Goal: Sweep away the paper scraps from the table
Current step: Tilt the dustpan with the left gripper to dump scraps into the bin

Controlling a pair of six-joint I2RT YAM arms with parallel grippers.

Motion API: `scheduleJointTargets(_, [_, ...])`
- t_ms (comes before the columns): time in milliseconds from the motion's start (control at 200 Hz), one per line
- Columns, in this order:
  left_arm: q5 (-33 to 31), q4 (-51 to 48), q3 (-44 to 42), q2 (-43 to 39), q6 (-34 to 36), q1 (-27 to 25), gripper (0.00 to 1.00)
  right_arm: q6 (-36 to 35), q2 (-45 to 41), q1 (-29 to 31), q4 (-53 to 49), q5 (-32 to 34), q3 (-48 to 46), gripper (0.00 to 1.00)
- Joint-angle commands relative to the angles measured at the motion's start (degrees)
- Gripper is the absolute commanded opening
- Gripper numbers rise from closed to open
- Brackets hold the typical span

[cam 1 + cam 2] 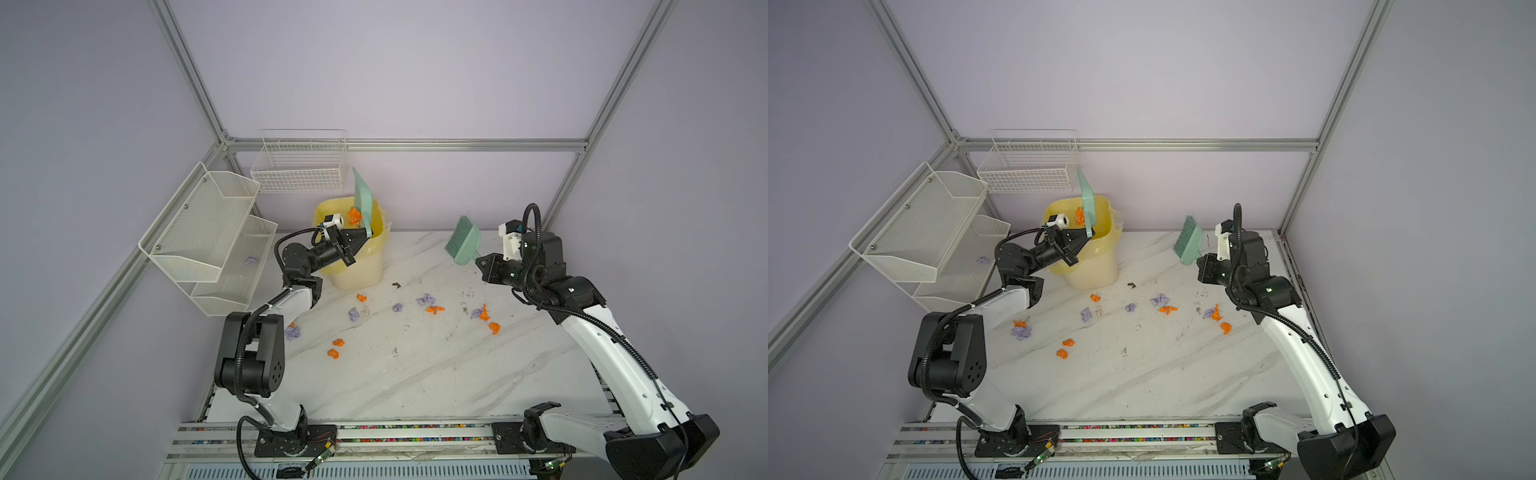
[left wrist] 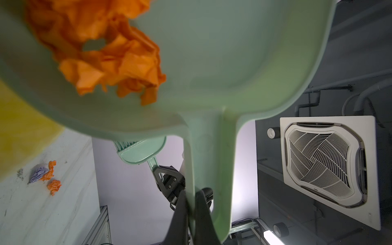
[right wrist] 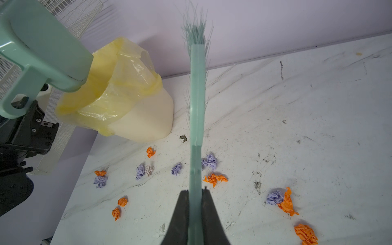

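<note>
Lilac walls and an aluminium frame are seen around a white marble-veined table [image 1: 415, 374]. Handle of a green dustpan [image 1: 360, 195] is clamped by the left gripper [image 1: 365, 235]; jaws are pressed tight on both sides of it in the left wrist view. Pan is held steeply tipped beyond the jaws, over the mouth of a yellow-lined bin [image 1: 361, 270]. An orange wad [image 2: 118, 63] is seen against the pan's inner face, just ahead of the jaws; resting or falling cannot be told.

Handle of a green hand brush [image 1: 463, 241] is clamped by the right gripper [image 1: 481, 262], jaws closed on it. Bristles are pointed up and away from the jaws, clear of the tabletop.

Most paper scraps [image 3: 214, 179], orange and lilac, are scattered loose on the table, below and between both sets of jaws, none touched by either. Nearest the right jaws are an orange-and-lilac pair [image 3: 280, 200] and one orange bit [image 3: 305, 233]. One lilac scrap [image 1: 251, 260] is seen on the lower tier of a white mesh shelf [image 1: 199, 232], behind the left jaws. Dark smudges are noted on the tabletop.
</note>
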Motion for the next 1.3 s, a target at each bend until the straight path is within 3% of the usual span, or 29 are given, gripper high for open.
scheduleJointTargets(0, [-3.33,16.33,-2.84,-0.68,-16.44,0.17,0.0,0.39,-0.76,-0.26,1.6,0.05,0.79,0.0])
scheduleJointTargets(410, [-2.93,16.53,-5.22,-0.52,-18.15,0.38,0.0,1.26,-0.95,-0.26,2.12,-0.56,0.62,0.0])
scheduleJointTargets(470, [-4.92,16.53,-5.46,-1.85,-17.19,-0.09,0.0,1.18,-0.85,-0.25,1.97,-0.4,0.57,0.0])
scheduleJointTargets(735, [-1.08,16.53,-1.22,-1.9,-15.99,0.03,0.0,0.8,-1.07,-0.26,1.44,0.23,0.7,0.0])
scheduleJointTargets(1000, [-2.78,15.24,-2.69,-5.26,-14.33,-0.02,0.0,0.71,-0.63,-0.26,0.4,-0.72,1.34,0.0])
scheduleJointTargets(1150, [1.5,1.09,-2.08,-10.79,-4.92,-0.01,0.0,1.2,-0.52,-0.24,0.31,-1.64,1.89,0.0])
scheduleJointTargets(1240, [4.58,-19.89,-0.71,-17.03,10.39,-0.1,0.0,1.47,-0.29,-0.28,-0.23,-1.74,2.18,0.0])
scheduleJointTargets(1295, [4.63,-27.79,-0.49,-19.85,16.67,-0.26,0.0,1.75,-0.2,-0.26,-0.55,-2.5,2.33,0.0])
